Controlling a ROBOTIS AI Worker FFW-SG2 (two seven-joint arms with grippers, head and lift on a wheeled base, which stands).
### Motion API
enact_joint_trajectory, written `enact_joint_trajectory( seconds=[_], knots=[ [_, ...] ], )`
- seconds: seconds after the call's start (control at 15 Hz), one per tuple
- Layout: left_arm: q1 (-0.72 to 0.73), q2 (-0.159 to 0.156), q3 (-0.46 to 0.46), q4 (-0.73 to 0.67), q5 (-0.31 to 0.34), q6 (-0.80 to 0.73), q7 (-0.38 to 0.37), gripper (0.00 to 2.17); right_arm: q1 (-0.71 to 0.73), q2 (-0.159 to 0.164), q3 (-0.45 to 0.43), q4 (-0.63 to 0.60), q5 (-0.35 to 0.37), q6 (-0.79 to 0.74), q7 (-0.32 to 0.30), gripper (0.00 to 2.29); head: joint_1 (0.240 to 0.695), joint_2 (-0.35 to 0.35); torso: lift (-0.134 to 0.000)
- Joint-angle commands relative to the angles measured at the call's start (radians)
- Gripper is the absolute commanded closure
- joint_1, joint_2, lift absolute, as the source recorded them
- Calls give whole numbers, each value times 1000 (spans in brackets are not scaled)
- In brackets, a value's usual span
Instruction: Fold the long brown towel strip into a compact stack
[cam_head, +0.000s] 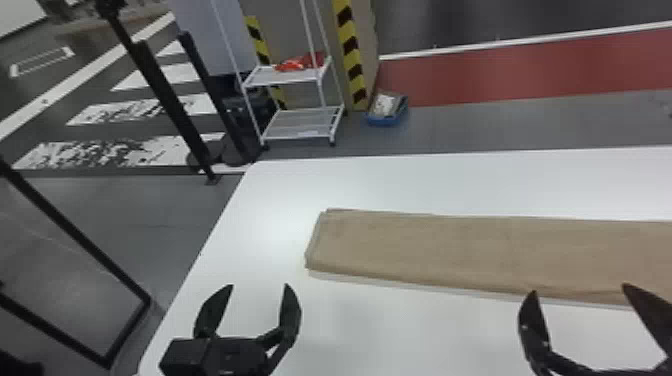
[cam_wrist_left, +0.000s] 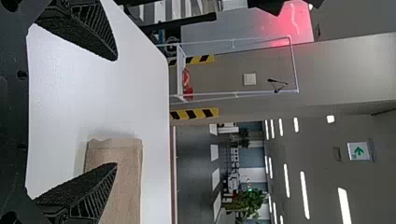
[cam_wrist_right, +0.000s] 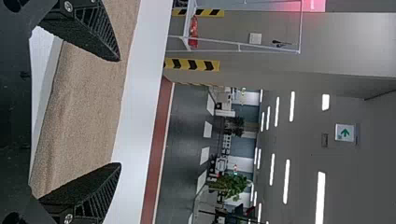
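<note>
Plainly flat, the long brown towel strip (cam_head: 450, 245) lies across the worktop (cam_head: 390, 185)

From where I stand, the strip runs nearly in line with the worktop's far edge, a band of bare white between them. Its left end sits well in from the worktop's left edge, and there I can make out layered edges, one just peeking past another. The other end runs out of the head view's right side, so I can't say where it finishes.

The left gripper (cam_head: 259, 286) hangs on the near side of the strip's left end, toward the worktop's left edge. Its two black fingers are spread wide, with nothing between them. Farther right, the right gripper (cam_head: 579, 289) is at the strip's near long side, its fingers parted as well and pinching nothing.

Behind the worktop's far edge, near its far left corner, stands a white rack (cam_head: 300, 122) with something red and orange (cam_head: 300, 63) on its upper shelf. A blue bin (cam_head: 385, 121) sits on the floor just beside a yellow-and-black striped post (cam_head: 352, 60).
</note>
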Motion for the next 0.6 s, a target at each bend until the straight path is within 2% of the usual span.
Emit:
enact_joint_trajectory(
  seconds=[0.0,0.53],
  knots=[
    [-2,-3,-1,0,-1,0,0,70,0,-1,2,0,0,0,-2,80,695,350,-121],
    [-2,-3,-3,0,-7,0,2,70,3,-2,2,-2,0,0,-6,80,695,350,-121]
  ],
)
